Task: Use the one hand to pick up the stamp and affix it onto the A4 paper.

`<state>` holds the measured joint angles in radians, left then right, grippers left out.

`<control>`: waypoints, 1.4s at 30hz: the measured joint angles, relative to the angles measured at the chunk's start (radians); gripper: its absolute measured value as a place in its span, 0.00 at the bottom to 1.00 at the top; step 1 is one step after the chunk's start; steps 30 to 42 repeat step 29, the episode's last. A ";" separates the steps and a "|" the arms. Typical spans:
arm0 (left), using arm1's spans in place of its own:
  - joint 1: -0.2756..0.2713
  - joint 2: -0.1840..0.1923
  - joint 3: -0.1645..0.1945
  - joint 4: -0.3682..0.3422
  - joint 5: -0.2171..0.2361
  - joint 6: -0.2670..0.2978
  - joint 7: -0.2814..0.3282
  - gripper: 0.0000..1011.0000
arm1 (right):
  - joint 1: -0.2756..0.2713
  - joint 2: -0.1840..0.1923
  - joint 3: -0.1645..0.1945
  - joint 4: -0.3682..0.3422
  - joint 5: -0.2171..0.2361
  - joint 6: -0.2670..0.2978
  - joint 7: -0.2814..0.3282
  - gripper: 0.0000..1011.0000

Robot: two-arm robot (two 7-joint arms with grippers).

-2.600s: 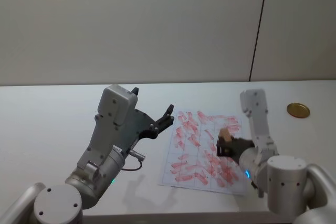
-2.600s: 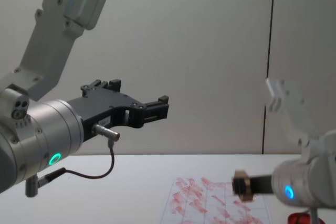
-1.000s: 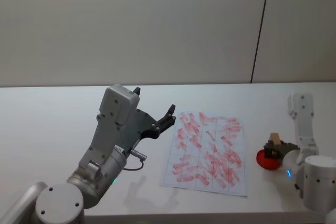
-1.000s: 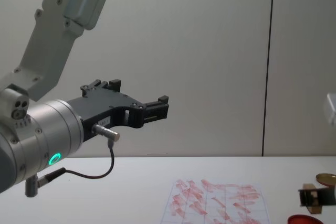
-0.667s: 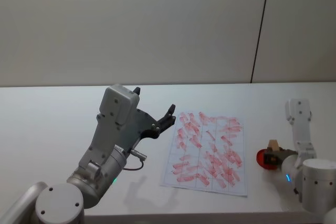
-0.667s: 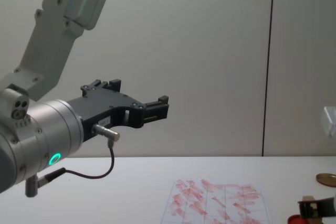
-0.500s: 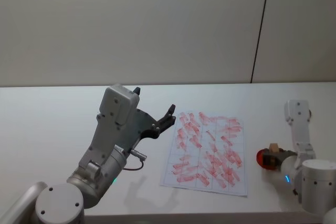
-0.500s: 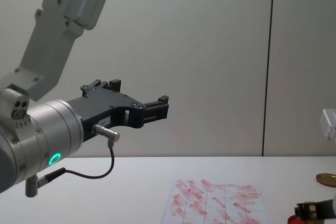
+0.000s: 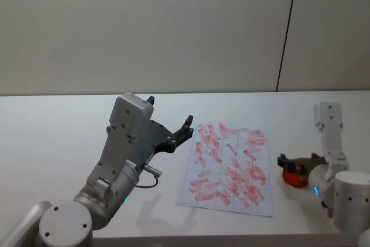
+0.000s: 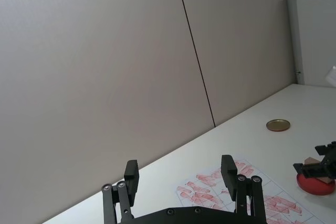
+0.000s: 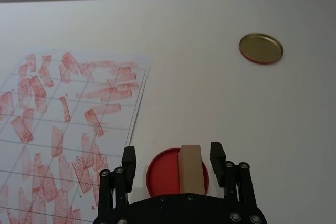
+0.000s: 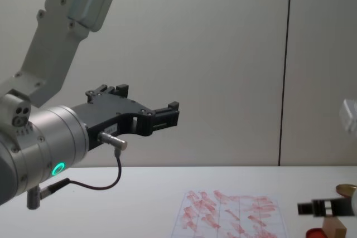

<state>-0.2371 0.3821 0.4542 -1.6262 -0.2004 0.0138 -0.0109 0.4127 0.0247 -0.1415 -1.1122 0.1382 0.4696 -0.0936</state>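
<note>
Right wrist view: right gripper (image 11: 173, 157) fingers spread, astride the stamp (image 11: 190, 168) standing on the red disc (image 11: 164, 172). Next likely: re-grip, carry to A4 paper (image 11: 68, 103). Left gripper (image 9: 169, 133) idle, spread.

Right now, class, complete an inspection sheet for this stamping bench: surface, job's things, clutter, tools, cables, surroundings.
Surface: white table.
Job's things: the stamp, a tan wooden block, rests on the red ink pad, free between the fingers; the A4 paper lies flat, covered in red marks, left of the pad.
Clutter: a brass disc lies alone beyond the pad.
Tools: right tool open, low over the pad, fingers either side of the stamp; left tool open, raised and idle left of the paper.
Cables: one black cable loops under the left wrist.
Surroundings: plain grey wall panels.
</note>
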 joint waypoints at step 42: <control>0.000 0.000 0.000 0.000 0.000 0.000 0.000 0.98 | -0.192 0.095 0.046 -0.349 -0.041 -0.175 0.128 0.99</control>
